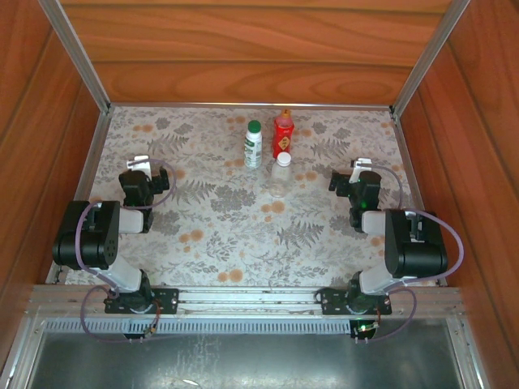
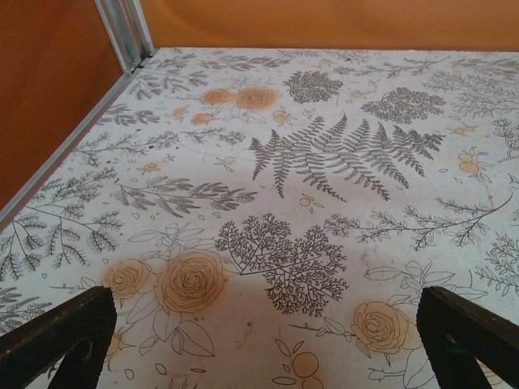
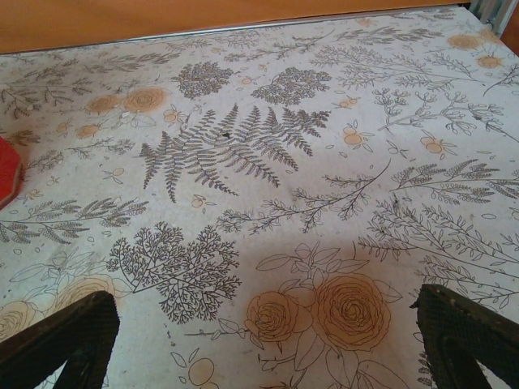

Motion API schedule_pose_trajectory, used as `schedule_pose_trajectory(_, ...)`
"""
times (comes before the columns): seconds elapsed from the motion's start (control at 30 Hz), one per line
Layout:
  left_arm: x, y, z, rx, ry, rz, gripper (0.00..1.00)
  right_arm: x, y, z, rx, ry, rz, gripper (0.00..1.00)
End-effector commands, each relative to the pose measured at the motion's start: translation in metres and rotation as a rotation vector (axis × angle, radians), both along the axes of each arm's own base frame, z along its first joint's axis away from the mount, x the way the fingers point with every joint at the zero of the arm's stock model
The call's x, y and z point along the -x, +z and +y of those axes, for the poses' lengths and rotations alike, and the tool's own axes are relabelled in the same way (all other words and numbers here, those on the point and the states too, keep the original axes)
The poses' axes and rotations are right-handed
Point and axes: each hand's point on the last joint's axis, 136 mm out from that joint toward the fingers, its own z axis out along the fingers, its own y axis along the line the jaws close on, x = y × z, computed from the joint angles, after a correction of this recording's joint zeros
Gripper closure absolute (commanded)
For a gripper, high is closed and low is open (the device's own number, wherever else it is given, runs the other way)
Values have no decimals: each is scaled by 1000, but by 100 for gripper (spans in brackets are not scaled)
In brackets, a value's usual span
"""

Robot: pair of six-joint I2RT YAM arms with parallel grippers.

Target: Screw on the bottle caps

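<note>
Left claw (image 2: pixel 261 312): jaws wide, empty, by left edge of bench (image 1: pixel 203 235).
Right claw (image 3: pixel 261 312): jaws wide, empty, by right edge.
Bottles: white bottle (image 1: pixel 253 151), red bottle (image 1: pixel 283 139), clear bottle (image 1: pixel 280 180) upright, close together, toward middle of far edge; green cap (image 1: pixel 255 126) on the white one.
Risk: probably tipping a light bottle when twisting without a firm hold; knocking the close neighbours.
Views: from above, all three bottles; at right wrist, a slice of red bottle, plus bench print in close detail.
</note>
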Motion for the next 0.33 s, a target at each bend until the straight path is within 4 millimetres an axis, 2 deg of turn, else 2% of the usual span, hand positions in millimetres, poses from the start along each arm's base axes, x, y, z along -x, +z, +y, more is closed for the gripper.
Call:
schedule_pose_trajectory(0.0, 0, 1, 6, 5, 25, 0, 0, -3, 8, -1, -12, 3, -23, 0)
schedule_pose_trajectory(0.3, 0, 1, 6, 6, 24, -2, 0, -2, 9, 0, -13, 3, -31, 0)
